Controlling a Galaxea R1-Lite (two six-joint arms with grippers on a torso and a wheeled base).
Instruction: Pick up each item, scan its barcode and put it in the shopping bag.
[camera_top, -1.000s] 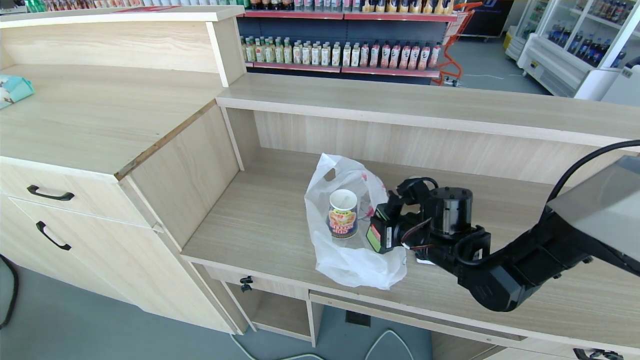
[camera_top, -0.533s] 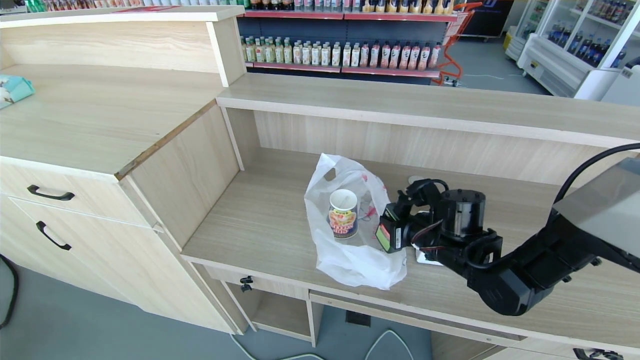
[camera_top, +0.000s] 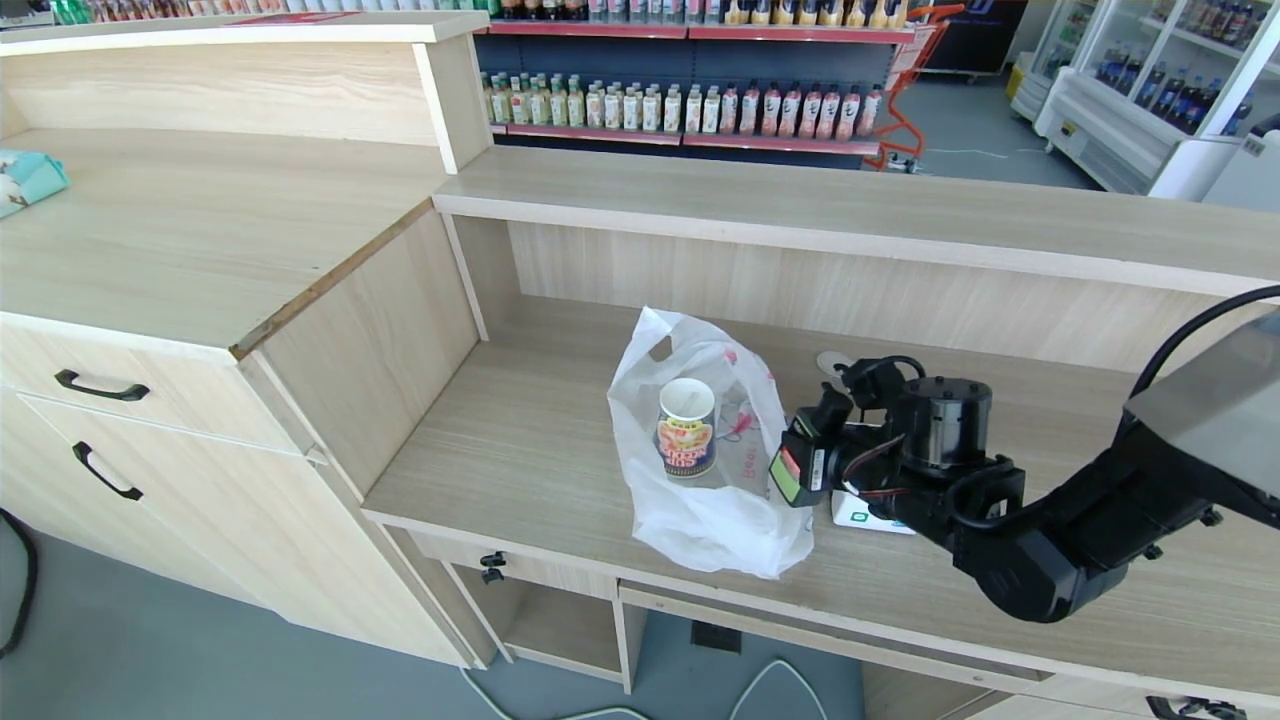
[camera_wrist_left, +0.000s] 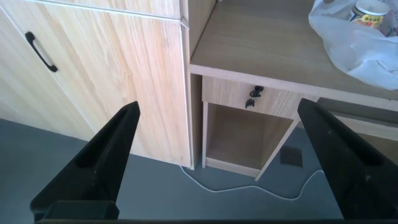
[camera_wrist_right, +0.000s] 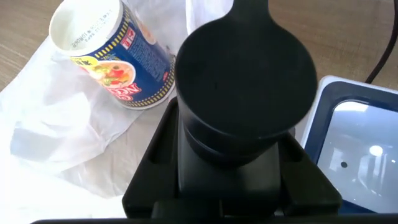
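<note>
Head view: shopping bag (camera_top: 700, 530) on the lower counter (camera_top: 520, 440), hem at the front edge; holds one cup noodle (camera_top: 686, 428), upright, long axis vertical, top up. Counter runs left of the bag to a side panel (camera_top: 380, 340). Just beside the bag, right gripper (camera_top: 805, 468) (grip cannot be told).
Left wrist view: left gripper (camera_wrist_left: 217, 104) spread wide, grasping nothing, above floor (camera_wrist_left: 186, 193).
Right wrist view: white glass-topped box (camera_wrist_right: 354, 143) beside bag.

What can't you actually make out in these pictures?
White-and-blue flat device: in the head view the black right arm covers most of it, and the right wrist view's edge cuts it off.
Blue noodle cup in the white plastic shopping bag: barcode unreadable in both views.
Small grey disc behind the arm: head view, too small to identify.
</note>
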